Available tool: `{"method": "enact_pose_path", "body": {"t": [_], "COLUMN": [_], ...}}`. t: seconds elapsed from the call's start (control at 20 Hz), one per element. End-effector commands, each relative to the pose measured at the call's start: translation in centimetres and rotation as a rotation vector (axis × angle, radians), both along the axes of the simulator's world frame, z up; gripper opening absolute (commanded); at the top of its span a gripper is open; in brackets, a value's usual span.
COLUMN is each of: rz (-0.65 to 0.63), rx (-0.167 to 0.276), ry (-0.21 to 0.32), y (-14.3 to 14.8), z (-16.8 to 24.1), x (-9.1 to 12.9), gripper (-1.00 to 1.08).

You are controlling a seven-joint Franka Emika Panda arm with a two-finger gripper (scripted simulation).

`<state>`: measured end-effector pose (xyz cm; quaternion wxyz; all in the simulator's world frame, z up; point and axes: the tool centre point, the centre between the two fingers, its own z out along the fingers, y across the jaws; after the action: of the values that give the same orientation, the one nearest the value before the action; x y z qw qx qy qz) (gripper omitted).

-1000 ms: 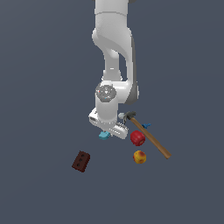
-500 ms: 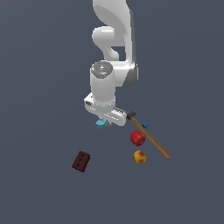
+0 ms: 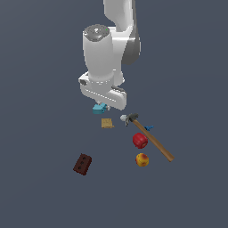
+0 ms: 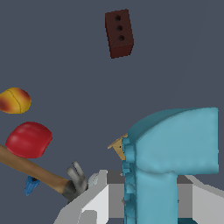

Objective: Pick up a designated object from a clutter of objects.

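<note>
My gripper [image 3: 100, 105] grasps the cyan bracket [image 4: 170, 148]. My wrist view shows its angular shape, with the tan block [image 4: 119, 148] mostly hidden behind it.

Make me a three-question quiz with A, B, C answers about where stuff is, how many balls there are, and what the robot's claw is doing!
1. What lies right beside the hammer handle?
A. brick
B. red ball
C. robot base

2. How many balls are there?
A. one
B. two
C. four

3. What is the claw doing?
A. holding the cyan piece
B. holding the hammer
C. holding nothing

Answers:
1 B, the red ball sits against the handle.
2 B, red one and yellow-red ball.
3 A, the cyan piece fills the wrist view, lifted off the floor.
</note>
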<state>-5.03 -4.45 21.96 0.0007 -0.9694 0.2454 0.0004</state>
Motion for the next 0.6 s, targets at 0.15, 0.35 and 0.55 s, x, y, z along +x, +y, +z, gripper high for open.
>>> {"method": "enact_pose_path", "body": {"t": [0.15,0.35,0.55], "rz": [0.000,-0.001,-0.001], "rx": [-0.001,-0.001,-0.001], "ry": [-0.001,0.000,0.000], "y": [-0.8,-1.4,-1.8], "z": [5.5,9.0,12.1], "x": [-1.8,-2.9,-3.8], "gripper": [-1.00,-1.00,-1.00]}}
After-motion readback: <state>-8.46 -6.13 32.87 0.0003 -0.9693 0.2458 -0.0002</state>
